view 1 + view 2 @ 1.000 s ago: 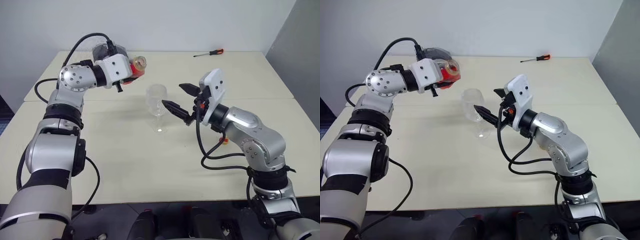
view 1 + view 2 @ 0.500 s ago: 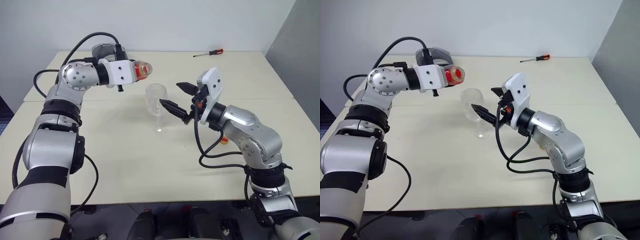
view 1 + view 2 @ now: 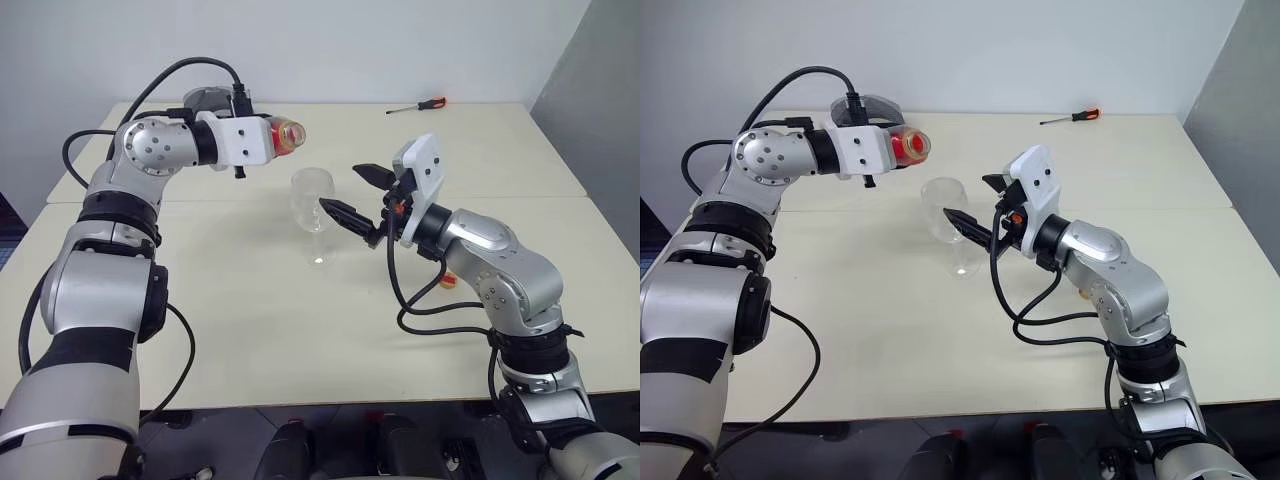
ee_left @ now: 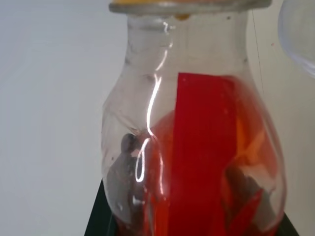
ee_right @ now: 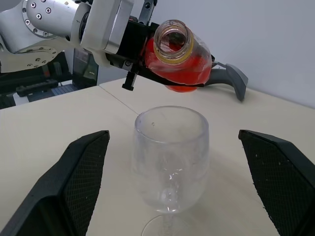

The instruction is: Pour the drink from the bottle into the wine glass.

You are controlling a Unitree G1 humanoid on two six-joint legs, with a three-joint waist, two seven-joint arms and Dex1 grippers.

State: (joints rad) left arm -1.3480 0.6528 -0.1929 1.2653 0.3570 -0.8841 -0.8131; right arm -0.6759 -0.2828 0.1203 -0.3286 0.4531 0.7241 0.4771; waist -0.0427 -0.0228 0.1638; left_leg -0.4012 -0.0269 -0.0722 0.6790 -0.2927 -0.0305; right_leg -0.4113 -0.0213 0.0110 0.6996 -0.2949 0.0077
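Observation:
The bottle [image 3: 284,139] lies nearly level in the air, up and to the left of the wine glass [image 3: 313,200]. My left gripper [image 3: 268,143] is shut on its body. Its uncapped mouth [image 5: 172,39] points toward the glass, and the red drink [image 4: 206,157] pools in the lower side of the body. The glass stands upright on the table [image 3: 250,320], and its bowl [image 5: 170,147] looks clear. My right gripper [image 3: 352,195] is open just right of the bowl, one black finger [image 5: 81,172] on each side of it. Whether a finger touches the glass I cannot tell.
A red-handled screwdriver [image 3: 420,105] lies at the table's far edge. A grey object [image 3: 205,98] sits behind the left hand. A small orange piece [image 3: 448,281] lies by my right forearm. A seam [image 3: 560,197] joins two tabletops. A grey partition [image 3: 600,90] stands at the right.
My left wrist has rolled. The bottle went from mouth-up to nearly level, with its mouth turned toward the glass. The right arm and the glass stayed put.

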